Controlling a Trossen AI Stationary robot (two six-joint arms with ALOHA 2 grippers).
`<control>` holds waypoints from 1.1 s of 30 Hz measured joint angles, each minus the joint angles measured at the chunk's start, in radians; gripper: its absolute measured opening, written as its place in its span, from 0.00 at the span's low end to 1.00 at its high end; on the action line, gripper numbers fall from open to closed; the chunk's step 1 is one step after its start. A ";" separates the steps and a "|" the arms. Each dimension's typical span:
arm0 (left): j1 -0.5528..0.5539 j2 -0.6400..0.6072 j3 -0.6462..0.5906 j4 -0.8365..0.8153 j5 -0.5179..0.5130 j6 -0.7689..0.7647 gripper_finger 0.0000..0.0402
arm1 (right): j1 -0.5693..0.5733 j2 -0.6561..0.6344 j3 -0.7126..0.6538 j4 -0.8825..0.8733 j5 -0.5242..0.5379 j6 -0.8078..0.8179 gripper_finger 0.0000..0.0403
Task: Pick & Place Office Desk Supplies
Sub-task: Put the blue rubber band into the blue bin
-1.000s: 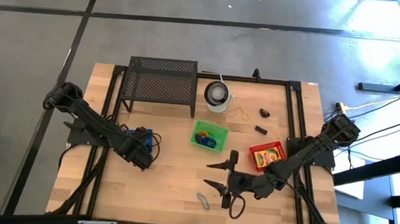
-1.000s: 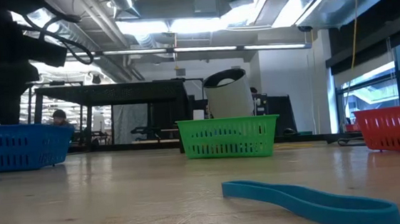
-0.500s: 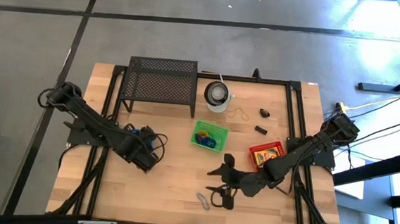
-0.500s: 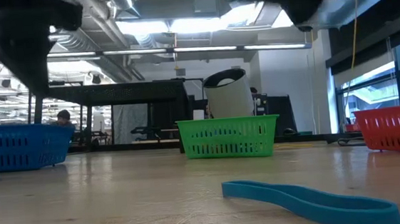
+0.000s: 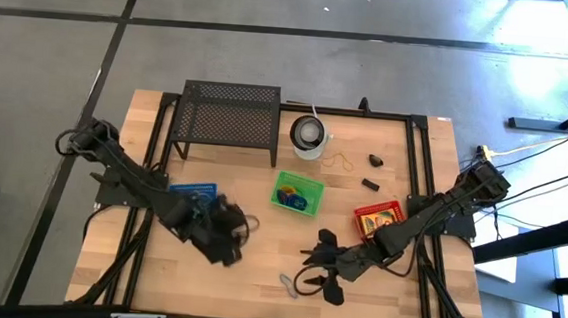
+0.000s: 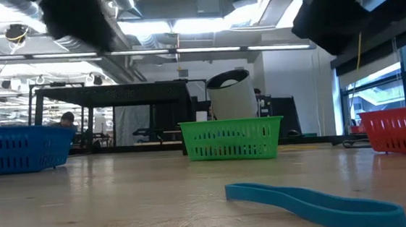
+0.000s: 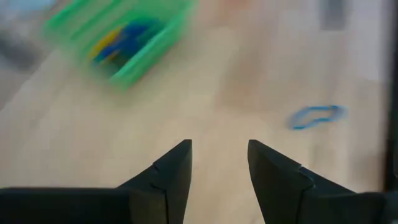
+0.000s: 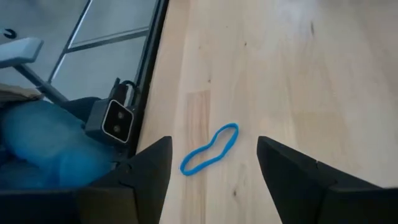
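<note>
Well apart, right gripper (image 8: pixel 211 165) fingers, blue loop (image 8: pixel 209 149) between

Industrial lab: exposed ceiling ducts (image 6: pixel 182 39), strip lights, concrete floor (image 5: pixel 50 62).

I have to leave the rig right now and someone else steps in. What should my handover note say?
Left hand: open, empty, above bare wood between the blue basket and the green basket.
Right hand: open, empty, poised over the blue rubber band near the front edge.
Done: some items lie in the green basket and the red basket.
Left: the blue rubber band, a yellow band and small black clips behind the baskets are loose on the table.
</note>
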 joint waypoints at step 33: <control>0.123 0.546 0.000 0.886 0.553 0.724 0.39 | -0.099 0.000 0.000 0.056 0.361 -0.250 0.59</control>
